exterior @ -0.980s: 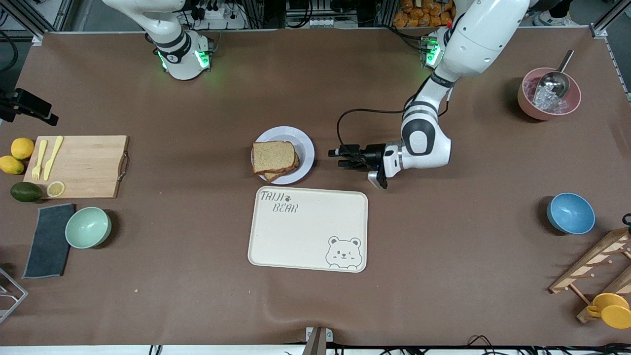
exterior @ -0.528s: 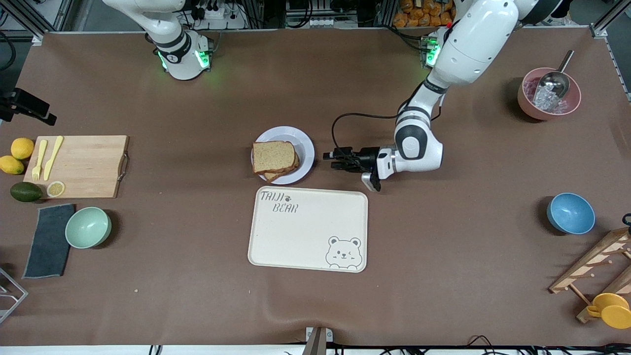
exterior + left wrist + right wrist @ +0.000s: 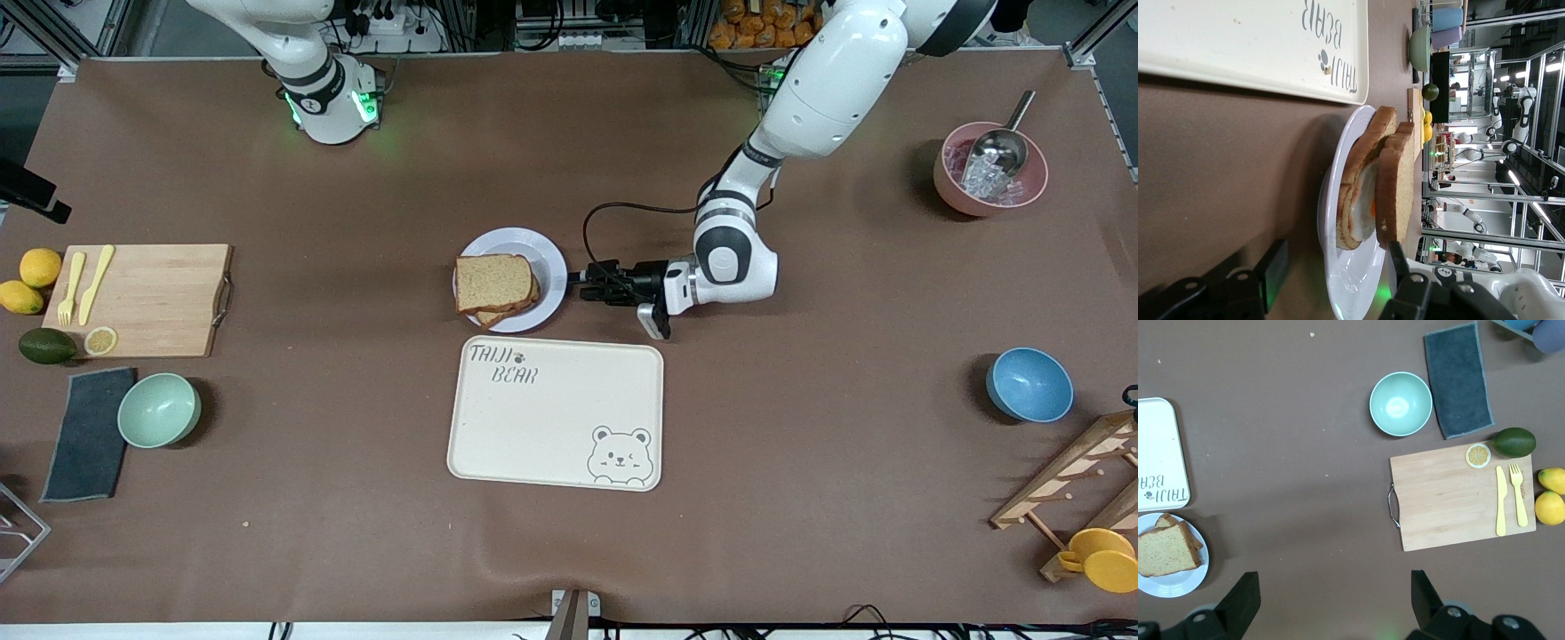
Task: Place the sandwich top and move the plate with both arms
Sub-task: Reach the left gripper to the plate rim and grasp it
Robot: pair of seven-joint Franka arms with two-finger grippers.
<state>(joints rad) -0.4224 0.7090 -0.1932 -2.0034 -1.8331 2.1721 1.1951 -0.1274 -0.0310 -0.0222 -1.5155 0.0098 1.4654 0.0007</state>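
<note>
The sandwich top [image 3: 492, 283] lies on a lower bread slice with fried egg [image 3: 1355, 200], on the white plate [image 3: 533, 249] at mid-table. It also shows in the left wrist view [image 3: 1395, 180] and the right wrist view [image 3: 1165, 550]. My left gripper [image 3: 578, 283] lies low and level at the plate's edge toward the left arm's end. It is open, and the plate's rim [image 3: 1351, 280] sits between its fingers [image 3: 1275, 267]. My right gripper [image 3: 1335, 587] is open and empty, high over bare table between the plate [image 3: 1178, 583] and the cutting board.
The cream bear tray [image 3: 556, 418] lies just nearer the camera than the plate. A wooden cutting board [image 3: 147, 298], green bowl [image 3: 158, 409] and dark cloth [image 3: 89, 433] are at the right arm's end. A blue bowl [image 3: 1029, 384] and pink bowl [image 3: 989, 169] are at the left arm's end.
My left gripper has slid toward the plate and now reaches its rim. The plate and sandwich have not moved.
</note>
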